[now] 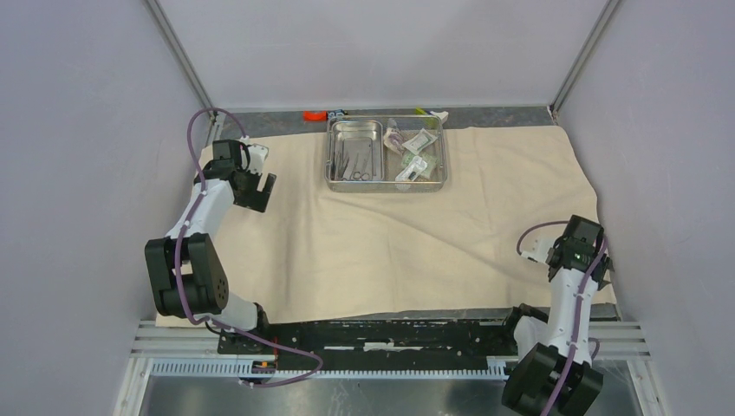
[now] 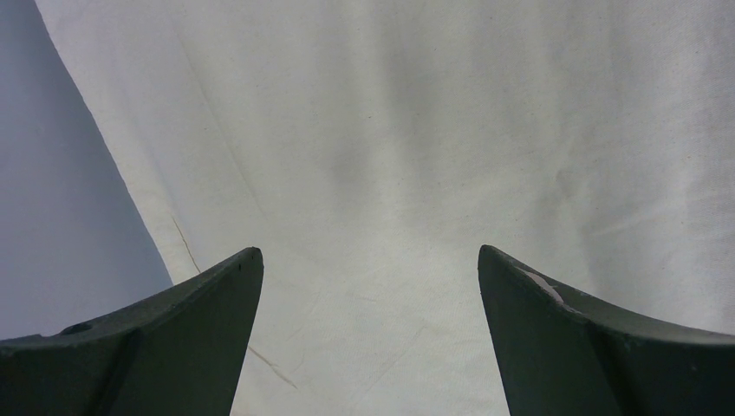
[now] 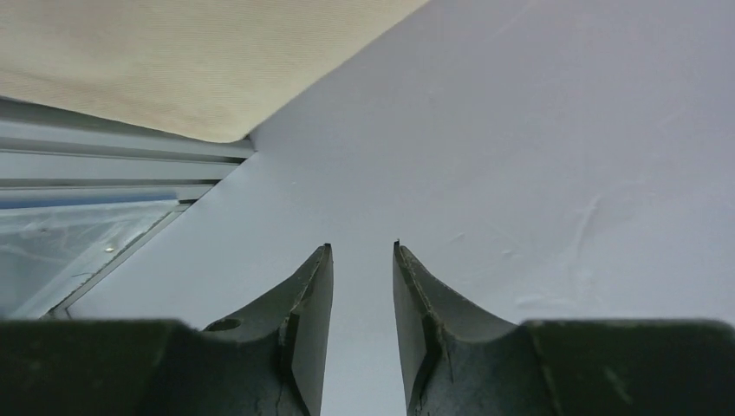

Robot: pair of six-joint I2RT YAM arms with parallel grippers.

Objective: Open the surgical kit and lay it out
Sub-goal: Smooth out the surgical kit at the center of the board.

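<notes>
The large beige cloth wrap [image 1: 416, 251] lies spread flat, with the shiny rectangular steel tray [image 1: 445, 160] at its far middle holding sealed packets [image 1: 418, 149] and thin metal instruments [image 1: 354, 165]. The left gripper [image 2: 368, 256] gapes wide and empty over the cloth's far-left corner. The right gripper [image 3: 362, 249], narrowly parted, grips nothing by the near-right corner.

The top camera looks steeply down from above and behind the arm bases [image 1: 253, 336], far enough off to hold the whole cloth [image 1: 390, 243], with the tray [image 1: 387, 186] at twelve o'clock. The left wrist camera hangs close over the cloth's ten o'clock corner, looking down past the left gripper [image 2: 370, 250]. The right wrist camera, at four o'clock, looks past the right gripper [image 3: 362, 245] at the side wall [image 3: 537, 130], close up. All three views share only the cloth.
</notes>
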